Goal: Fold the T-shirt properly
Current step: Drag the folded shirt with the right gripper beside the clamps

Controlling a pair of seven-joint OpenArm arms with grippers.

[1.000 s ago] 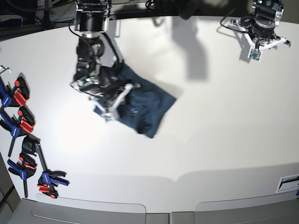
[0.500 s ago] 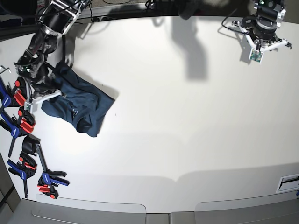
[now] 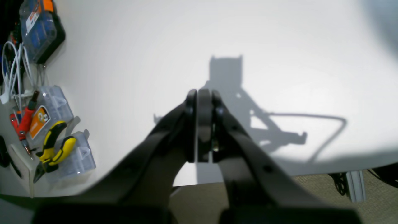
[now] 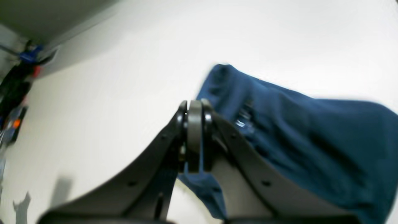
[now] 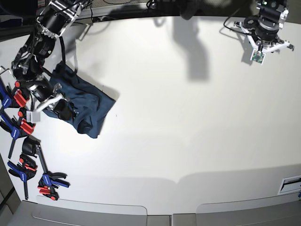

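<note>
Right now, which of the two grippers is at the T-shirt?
The right gripper, shut beside the T-shirt near the table's clamp side. The left gripper is shut over bare table, far from the cloth.

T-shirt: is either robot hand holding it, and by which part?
Neither visibly. The right hand is shut beside the T-shirt, apparently on nothing; the left hand is shut over bare table.

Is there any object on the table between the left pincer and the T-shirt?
No. Only bare white table lies between the left pincer and the T-shirt, which lies by the right pincer.
</note>
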